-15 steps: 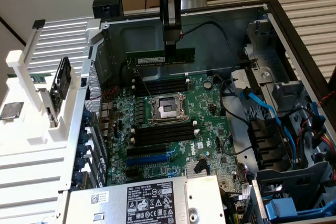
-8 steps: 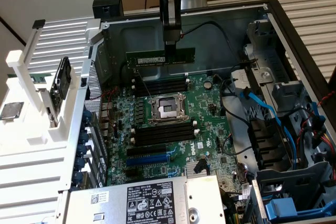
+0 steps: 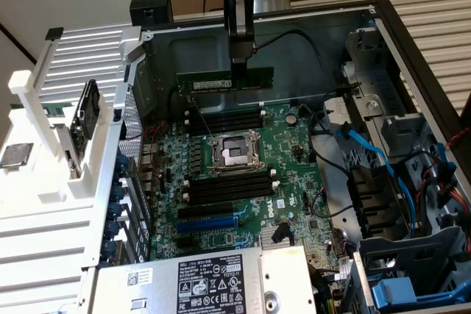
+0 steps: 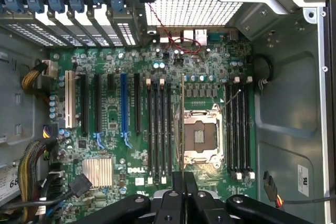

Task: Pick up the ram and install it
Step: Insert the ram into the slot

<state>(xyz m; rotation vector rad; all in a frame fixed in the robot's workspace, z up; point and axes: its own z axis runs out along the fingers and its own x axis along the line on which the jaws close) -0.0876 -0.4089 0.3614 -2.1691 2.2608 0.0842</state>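
The ram [image 3: 213, 80], a long dark green stick with a pale label, hangs level above the motherboard [image 3: 287, 182] at the far side of the open computer case. My gripper [image 3: 241, 68] comes down from above and is shut on the stick's upper edge, right of its middle. Below it lie the far bank of black memory slots [image 3: 224, 119] and the CPU socket [image 3: 234, 152]; a second bank [image 3: 224, 185] lies nearer. In the wrist view the ram [image 4: 182, 124] is seen edge-on as a thin line between my fingertips [image 4: 177, 181], running over the socket's edge [image 4: 200, 137] beside the slots [image 4: 157, 129].
A white rack [image 3: 59, 145] holding spare parts stands at the exterior view's left. The power supply [image 3: 206, 281] sits at the case's near end. Blue cables [image 3: 368, 148] and drive cages [image 3: 412, 255] crowd the exterior view's right. Blue expansion slot [image 4: 124, 103] lies beside the memory slots.
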